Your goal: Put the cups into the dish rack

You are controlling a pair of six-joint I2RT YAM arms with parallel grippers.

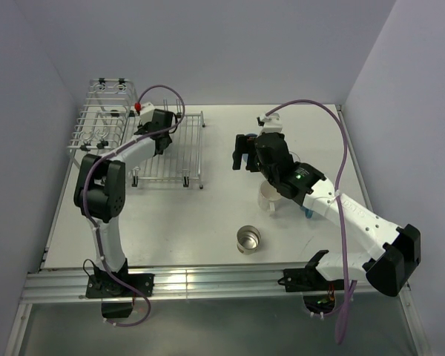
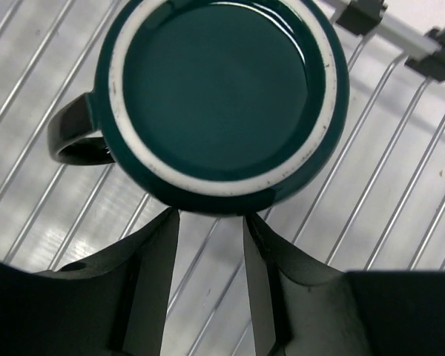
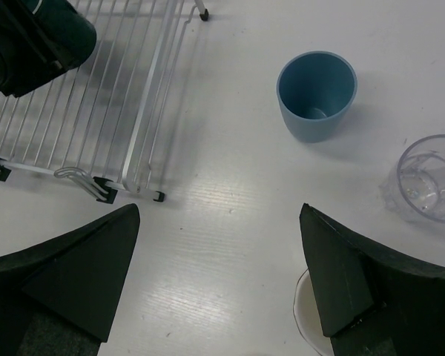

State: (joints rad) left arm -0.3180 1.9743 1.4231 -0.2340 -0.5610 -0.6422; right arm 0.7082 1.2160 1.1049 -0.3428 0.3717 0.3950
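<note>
The dark teal mug [image 2: 222, 96] stands upside down on the flat grid of the dish rack [image 2: 400, 185], its handle to the left. My left gripper [image 2: 210, 219] is open, its fingertips just short of the mug's side and holding nothing. In the top view it hangs over the silver wire rack [image 1: 174, 159]. My right gripper [image 3: 219, 215] is wide open and empty above the bare table. The blue tumbler [image 3: 316, 95] stands upright ahead of it, and the clear glass [image 3: 426, 178] is at the right. The cream mug [image 1: 271, 196] sits under the right arm. The steel cup [image 1: 248, 239] stands near the front.
The rack's taller basket section [image 1: 107, 96] is at the far left end. The rack's near corner and feet [image 3: 107, 189] lie left of my right gripper. A bit of blue [image 1: 308, 213] shows under the right arm. White walls enclose the table.
</note>
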